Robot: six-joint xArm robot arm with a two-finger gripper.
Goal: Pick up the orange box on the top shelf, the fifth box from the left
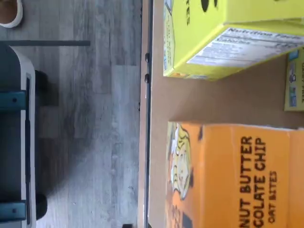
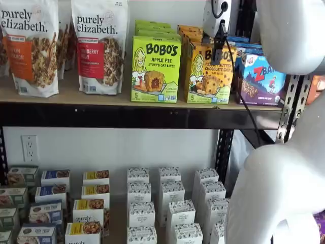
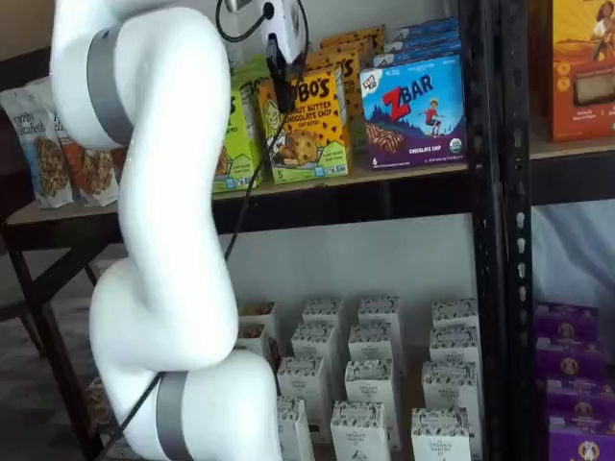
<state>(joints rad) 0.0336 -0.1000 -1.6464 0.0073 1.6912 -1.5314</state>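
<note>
Up on the top shelf [image 2: 66, 96], the orange box [image 2: 209, 73] stands upright at the front edge, label facing out, between the lime-green Apple Pie box [image 2: 155, 68] on one side and the blue ZBar box [image 2: 263, 79] on the other, with more orange boxes lined up behind it. In both shelf views the gripper [image 2: 219, 43] hangs in front of the orange box's upper part, white body above and black fingers pointing down, a black cable [image 2: 249, 109] trailing from it. The fingers are seen too narrowly to make out a gap, though they stand spread wide and nothing sits between them. From the wrist view the orange box's printed face [image 1: 247, 180] fills one corner, a yellow-green box [image 1: 223, 38] just beside it, both on the tan board with the grey floor [image 1: 95, 118] beyond the shelf edge.
</note>
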